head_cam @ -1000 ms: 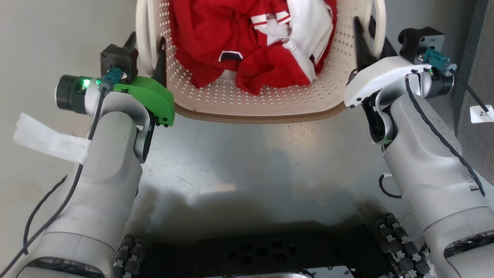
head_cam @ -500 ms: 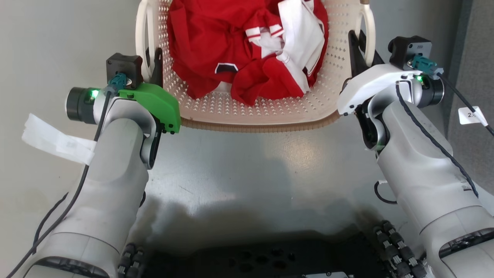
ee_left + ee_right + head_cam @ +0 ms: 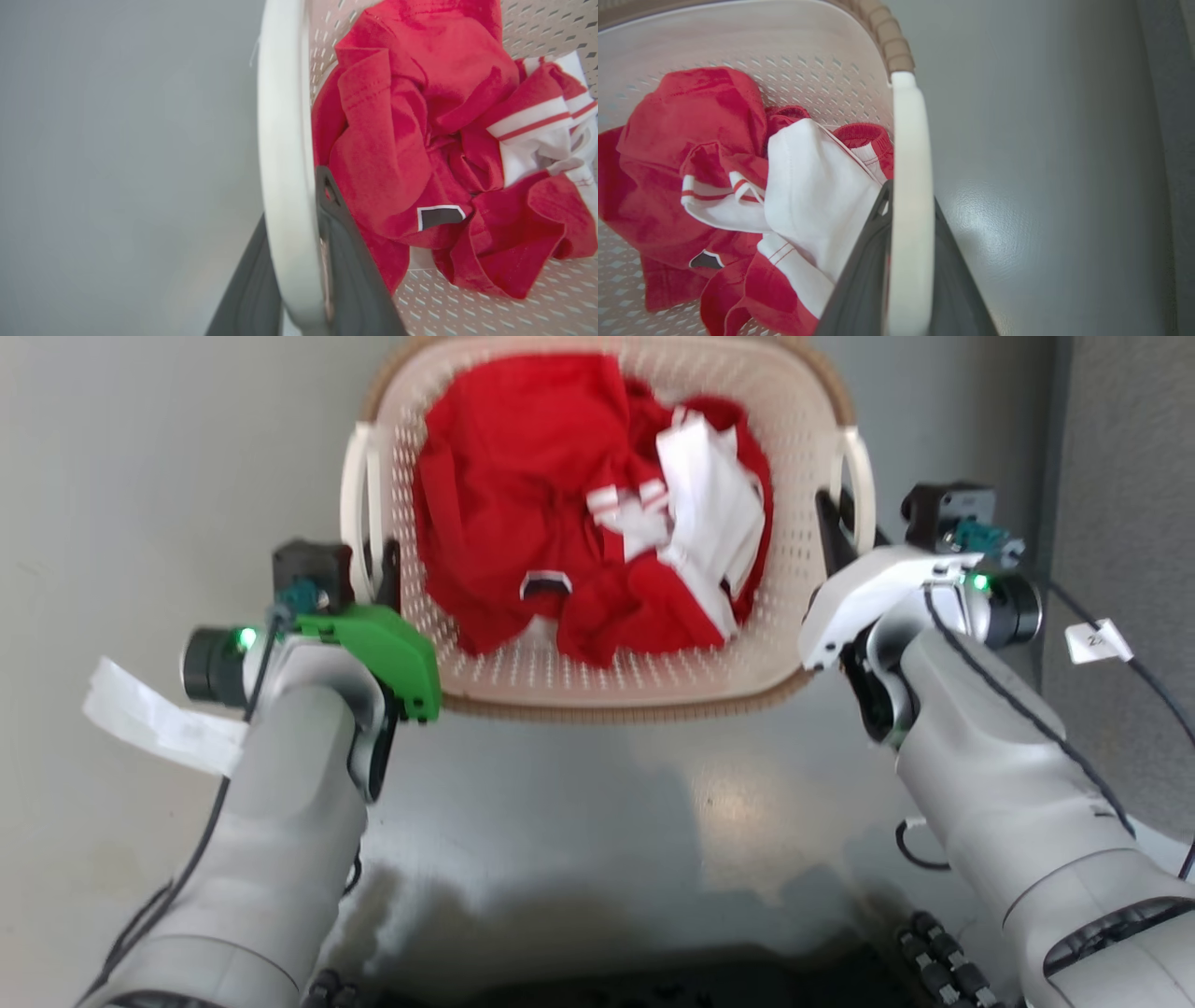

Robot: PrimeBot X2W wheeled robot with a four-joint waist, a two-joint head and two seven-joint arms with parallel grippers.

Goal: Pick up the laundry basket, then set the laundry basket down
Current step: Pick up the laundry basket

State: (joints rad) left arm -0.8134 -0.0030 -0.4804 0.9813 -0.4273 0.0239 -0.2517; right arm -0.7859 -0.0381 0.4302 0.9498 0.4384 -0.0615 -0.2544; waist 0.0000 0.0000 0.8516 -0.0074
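At upper centre, my left pincer (image 3: 293,205) clamped the left loop handle (image 3: 282,116) of the cream-white perforated plastic laundry basket (image 3: 616,711); my right pincer (image 3: 909,200) clamped the right loop handle (image 3: 909,130).

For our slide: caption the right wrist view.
Right gripper clamps a handle of the laundry basket holding red and white clothes.

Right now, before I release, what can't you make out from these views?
- Floor contact: head view, the laundry basket hides its own underside.
- Far rim: head view, cut by top edge.
- Basket floor: mostly under the clothes.
- Pad contact of left gripper and right gripper: wrist views, handles cover it.
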